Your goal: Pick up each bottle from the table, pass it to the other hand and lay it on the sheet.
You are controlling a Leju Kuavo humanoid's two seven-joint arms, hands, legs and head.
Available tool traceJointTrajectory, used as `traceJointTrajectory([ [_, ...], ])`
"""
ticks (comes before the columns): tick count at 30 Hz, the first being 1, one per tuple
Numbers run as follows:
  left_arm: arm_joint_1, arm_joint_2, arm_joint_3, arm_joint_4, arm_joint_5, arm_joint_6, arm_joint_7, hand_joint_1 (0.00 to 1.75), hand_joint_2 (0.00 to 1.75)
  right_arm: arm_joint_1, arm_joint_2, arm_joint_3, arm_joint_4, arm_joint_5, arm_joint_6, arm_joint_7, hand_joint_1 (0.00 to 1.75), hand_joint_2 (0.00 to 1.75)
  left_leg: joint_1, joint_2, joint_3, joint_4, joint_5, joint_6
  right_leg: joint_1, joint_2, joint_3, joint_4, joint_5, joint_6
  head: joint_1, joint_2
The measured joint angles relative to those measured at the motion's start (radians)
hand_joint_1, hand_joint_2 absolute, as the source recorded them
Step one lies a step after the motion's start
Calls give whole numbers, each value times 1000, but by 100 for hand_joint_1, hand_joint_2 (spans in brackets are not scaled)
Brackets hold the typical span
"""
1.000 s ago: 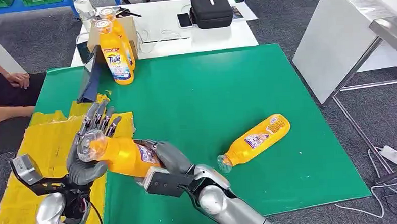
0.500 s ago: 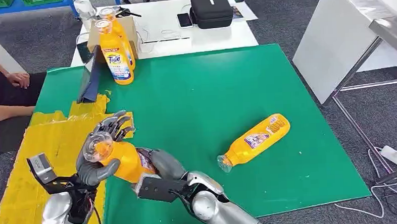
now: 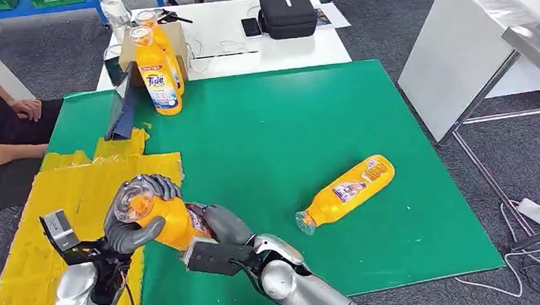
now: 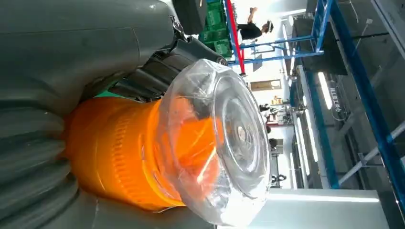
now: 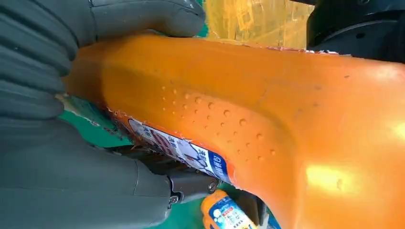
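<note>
Orange bottle (image 3: 165, 217) gripped by both hands

Its capped end is enclosed by the left hand (image 3: 136, 215) – its body is clasped by the right hand (image 3: 219, 227), beside the yellow sheet (image 3: 43, 224).

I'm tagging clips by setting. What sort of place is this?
Probably a robotics lab or workshop, not a home: a green mat and taped yellow sheet form a staged work surface, blue metal racking stands behind, and cables trail across grey carpet.

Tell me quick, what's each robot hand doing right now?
Left robot hand: closed around the cap end of the orange bottle.
Right robot hand: gripping the same bottle's body.
</note>
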Motion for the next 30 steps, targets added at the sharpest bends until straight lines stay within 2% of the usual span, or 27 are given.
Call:
traceJointTrajectory([
  [5, 0, 3, 0, 4, -14, 3, -6, 175, 175, -3, -3, 0, 1, 0, -6, 2, 175, 175, 0, 0, 0, 0, 0, 0, 0, 0, 0, 0, 0, 0, 0, 0],
  [6, 0, 4, 0, 4, -22, 6, -8, 175, 175, -4, -7, -2, 1, 0, -9, 3, 110, 175, 0, 0, 0, 0, 0, 0, 0, 0, 0, 0, 0, 0, 0, 0],
  [7, 0, 6, 0, 4, -29, 11, -8, 175, 175, -4, -11, -5, -3, 3, -17, 5, 0, 175, 0, 0, 0, 0, 0, 0, 0, 0, 0, 0, 0, 0, 0, 0],
  [10, -2, 11, 0, 3, -130, 91, -38, 175, 175, -3, -31, -22, -28, 29, -49, 22, 0, 175, 0, 0, 0, 0, 0, 1, 0, 0, 0, 0, 0, 0, 0, 0],
  [15, 2, 16, 10, -42, -577, 487, -64, 175, 175, -4, -124, -121, -144, 42, -93, 75, 0, 175, -1, -1, -1, 0, 1, 2, 0, -1, 0, 0, 1, 2, 0, 0],
  [21, 52, 9, 8, -124, -930, 879, -108, 175, 175, -18, -278, -324, -265, -26, -31, 83, 0, 175, -4, -1, -1, 1, 1, 2, -3, -3, 0, 0, 1, 2, 0, 0],
  [25, 73, 1, -16, -167, -1007, 982, -95, 175, 175, -9, -346, -409, -313, -36, -15, 83, 0, 175, -4, -2, -1, 1, 1, 3, -3, -3, 0, -1, 1, 2, 0, 0],
  [30, 73, 0, -53, -170, -1153, 1025, -36, 175, 175, 31, -406, -460, -349, -36, 5, 81, 0, 175, -4, -1, -1, 1, 0, 3, -3, -3, 0, -1, 1, 2, -1, 0],
])
